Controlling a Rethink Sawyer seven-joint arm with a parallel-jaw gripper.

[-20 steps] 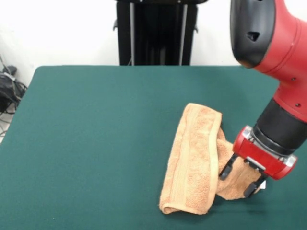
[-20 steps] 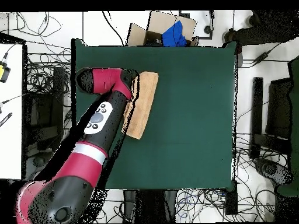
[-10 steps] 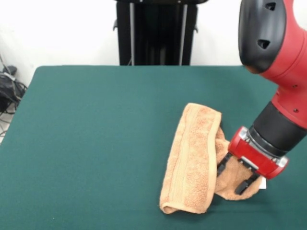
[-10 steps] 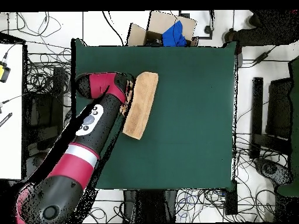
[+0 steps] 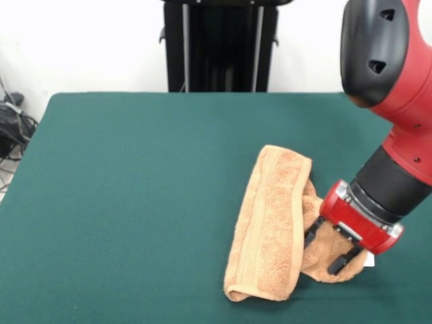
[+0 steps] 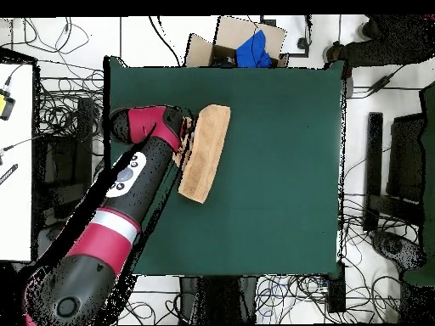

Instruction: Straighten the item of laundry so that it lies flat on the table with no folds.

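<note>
Folded towel [image 5: 270,226] lower right on desk [image 5: 135,202], long axis running top to bottom, claw [image 5: 329,251] open over its right flap

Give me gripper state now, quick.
Gripper: open, fingers spread over the lower flap of the folded peach-orange terry-cloth towel on the dark green felt table; nothing held.
</note>
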